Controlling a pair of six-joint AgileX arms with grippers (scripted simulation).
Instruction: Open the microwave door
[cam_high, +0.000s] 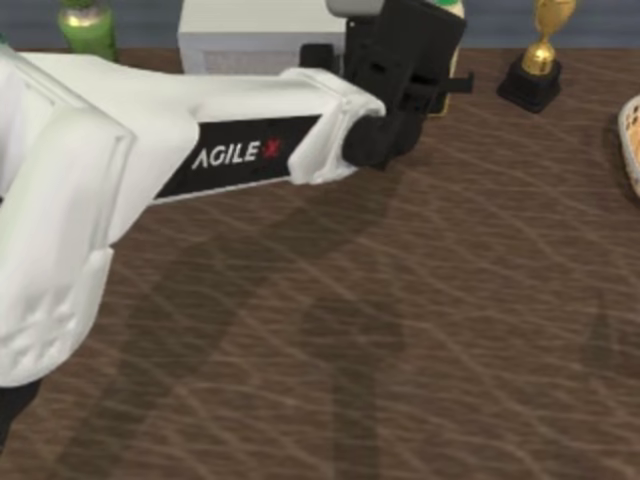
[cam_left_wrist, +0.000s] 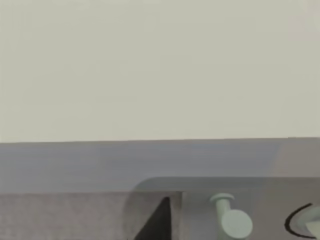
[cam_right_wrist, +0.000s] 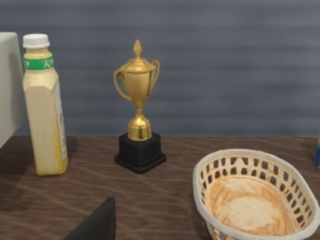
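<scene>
Grey-white microwave (cam_high: 255, 35) sits at the table's far edge, my left gripper (cam_high: 440, 75) against its right side; grip unclear.

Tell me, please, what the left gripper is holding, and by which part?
Cannot be told: the left gripper is at the microwave, its fingers hidden.

The light grey-white microwave (cam_high: 255, 35) stands at the table's far edge, its speckled door (cam_high: 250, 58) facing forward.
</scene>
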